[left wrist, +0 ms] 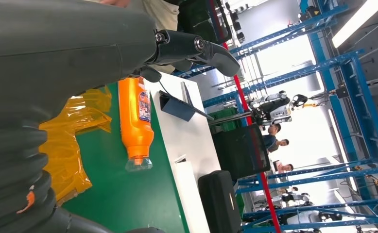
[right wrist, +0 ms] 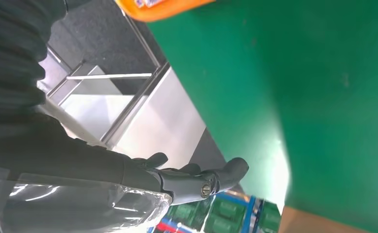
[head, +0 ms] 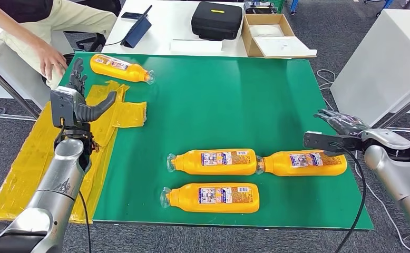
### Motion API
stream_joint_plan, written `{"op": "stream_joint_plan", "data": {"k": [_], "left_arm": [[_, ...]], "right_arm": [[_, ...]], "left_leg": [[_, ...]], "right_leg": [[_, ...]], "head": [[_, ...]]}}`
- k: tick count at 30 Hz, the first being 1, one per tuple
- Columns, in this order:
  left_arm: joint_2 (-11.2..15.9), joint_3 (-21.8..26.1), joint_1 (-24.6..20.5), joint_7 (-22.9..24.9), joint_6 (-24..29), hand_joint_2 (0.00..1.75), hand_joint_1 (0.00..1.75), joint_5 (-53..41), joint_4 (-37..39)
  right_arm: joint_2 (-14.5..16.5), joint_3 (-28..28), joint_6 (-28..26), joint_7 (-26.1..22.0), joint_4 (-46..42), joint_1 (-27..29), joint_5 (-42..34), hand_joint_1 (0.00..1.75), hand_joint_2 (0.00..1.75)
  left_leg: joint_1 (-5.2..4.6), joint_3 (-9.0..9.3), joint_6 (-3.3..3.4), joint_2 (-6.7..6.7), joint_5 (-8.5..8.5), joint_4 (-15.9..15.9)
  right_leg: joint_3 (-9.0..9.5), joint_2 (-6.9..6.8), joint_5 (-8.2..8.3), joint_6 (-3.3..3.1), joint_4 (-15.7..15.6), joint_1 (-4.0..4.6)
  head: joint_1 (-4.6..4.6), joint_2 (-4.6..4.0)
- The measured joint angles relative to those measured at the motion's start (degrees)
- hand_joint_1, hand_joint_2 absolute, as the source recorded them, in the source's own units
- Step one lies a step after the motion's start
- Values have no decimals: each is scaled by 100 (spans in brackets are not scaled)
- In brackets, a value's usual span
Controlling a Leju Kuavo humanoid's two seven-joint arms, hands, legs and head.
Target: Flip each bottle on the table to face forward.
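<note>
Several orange bottles lie on their sides on the green table (head: 234, 105). One bottle (head: 121, 68) (left wrist: 136, 121) lies at the far left corner, cap toward the right. Two bottles (head: 213, 161) (head: 305, 163) lie end to end near the front, and a third (head: 211, 197) lies in front of them, labels up. My left hand (head: 81, 103) (left wrist: 197, 48) hovers open over the yellow sheet at the table's left edge, short of the far bottle. My right hand (head: 342, 126) (right wrist: 197, 177) is open at the table's right edge, just beyond the rightmost bottle (right wrist: 163, 7).
A crumpled yellow plastic sheet (head: 45, 153) covers the table's left edge. A person's hand (head: 50, 60) rests near the far left corner. Behind stands a white table with a black case (head: 216, 20), a cardboard box (head: 274, 34) and a tablet (head: 137, 30). A white cabinet (head: 387, 58) stands at the right.
</note>
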Motion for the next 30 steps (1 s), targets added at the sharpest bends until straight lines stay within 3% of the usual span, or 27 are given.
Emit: {"op": "stream_joint_plan", "data": {"k": [9, 16, 23, 30], "left_arm": [[7, 32, 2, 9, 0, 175, 0, 44, 0], [9, 82, 1, 60, -5, 175, 0, 77, 0], [10, 102, 3, 80, 1, 175, 0, 116, 1], [31, 145, 4, 39, 5, 175, 0, 186, 62]], "right_arm": [[-463, 250, 607, 23, -568, 16, -729, 0, 175], [-789, 362, 713, 232, -1293, 243, -982, 0, 175], [-906, 453, 764, 262, -1572, 325, -996, 0, 175], [-829, 615, 730, 228, -1545, 304, -977, 0, 175]], "left_leg": [[-1, -1, 0, -4, 0, 0], [-1, -1, 0, -2, -1, 0], [0, -1, 0, -2, 0, 0], [0, -1, 0, -3, 0, 0]], "right_leg": [[0, -5, 0, 0, -1, -1], [0, -4, 0, 0, -1, 0], [1, -4, 0, 0, 0, 0], [1, -5, 0, 0, 0, 0]], "head": [[0, 0], [1, 0], [0, 0], [-1, 0]]}}
